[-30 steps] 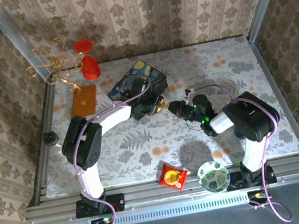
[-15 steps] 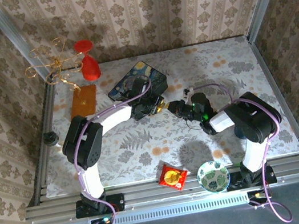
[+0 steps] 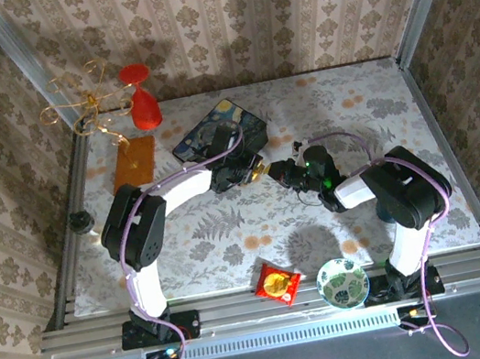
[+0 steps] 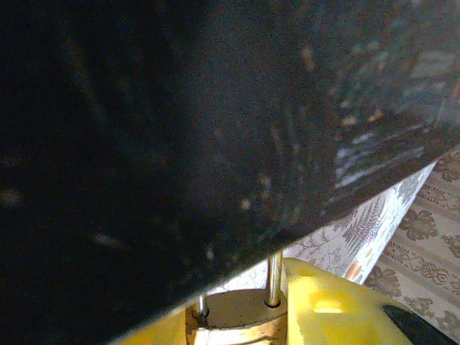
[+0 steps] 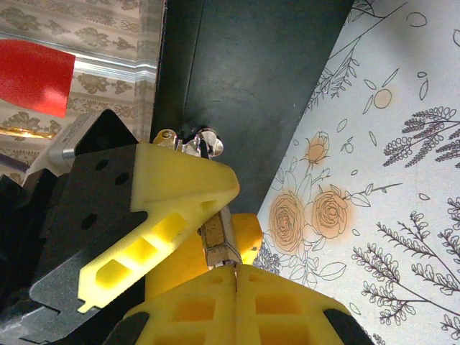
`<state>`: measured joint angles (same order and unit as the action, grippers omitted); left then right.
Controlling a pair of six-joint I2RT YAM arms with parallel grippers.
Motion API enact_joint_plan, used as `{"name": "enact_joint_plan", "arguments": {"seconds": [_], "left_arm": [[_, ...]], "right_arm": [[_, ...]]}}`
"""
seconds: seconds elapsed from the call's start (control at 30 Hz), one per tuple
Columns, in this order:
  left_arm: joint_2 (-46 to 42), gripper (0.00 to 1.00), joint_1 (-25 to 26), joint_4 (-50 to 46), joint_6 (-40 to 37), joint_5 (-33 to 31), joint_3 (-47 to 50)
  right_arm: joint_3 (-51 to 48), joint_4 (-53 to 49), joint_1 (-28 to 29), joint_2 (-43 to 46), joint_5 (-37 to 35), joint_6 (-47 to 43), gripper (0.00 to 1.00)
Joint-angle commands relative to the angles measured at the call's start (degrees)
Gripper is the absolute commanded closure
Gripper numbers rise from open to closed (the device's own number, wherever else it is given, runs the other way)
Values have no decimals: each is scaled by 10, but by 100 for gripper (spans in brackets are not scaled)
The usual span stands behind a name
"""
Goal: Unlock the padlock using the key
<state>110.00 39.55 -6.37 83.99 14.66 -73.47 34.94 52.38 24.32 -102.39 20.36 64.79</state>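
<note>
each arm pairs white link covers with black joint housings: left arm [image 3: 177,189], right arm [image 3: 405,192]. a purple cable [image 3: 121,256] runs along each arm up from a black base plate [image 3: 159,328]. a green indicator light [image 3: 323,186] glows at the right wrist. right gripper [image 5: 236,272] fingers [image 5: 194,313]: yellow moulded plastic with rectangular pockets. left gripper [image 3: 256,173] fingers [image 5: 180,205]: yellow, slotted, mounted on a black carrier [image 5: 79,215] with round holes.

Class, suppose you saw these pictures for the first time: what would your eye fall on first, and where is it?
The left gripper and right gripper meet nose to nose at mid-table, the left clamped on the tiny brass padlock at the edge of the dark blue box. Next comes the bright red goblet in the far left corner.
</note>
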Motion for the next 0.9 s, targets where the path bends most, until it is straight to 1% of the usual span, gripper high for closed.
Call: {"name": "enact_joint_plan", "arguments": {"seconds": [0.0,0.23,0.53,0.73,0.87], "left_arm": [[-6,100,38,29,-7,106,-18],[-4,100,45,31,-6,109,-17],[-10,100,45,40,-7,108,-10],[-7,100,44,53,-5,111,-9],[-8,100,44,56,-5,110,-8]], "right_arm": [[24,-18,1,-19,-27,6,100],[37,-7,1,-36,-18,36,100],[21,72,0,-83,2,164,100],[11,73,-1,-88,12,203,100],[9,95,-2,-102,28,242,100]]}}
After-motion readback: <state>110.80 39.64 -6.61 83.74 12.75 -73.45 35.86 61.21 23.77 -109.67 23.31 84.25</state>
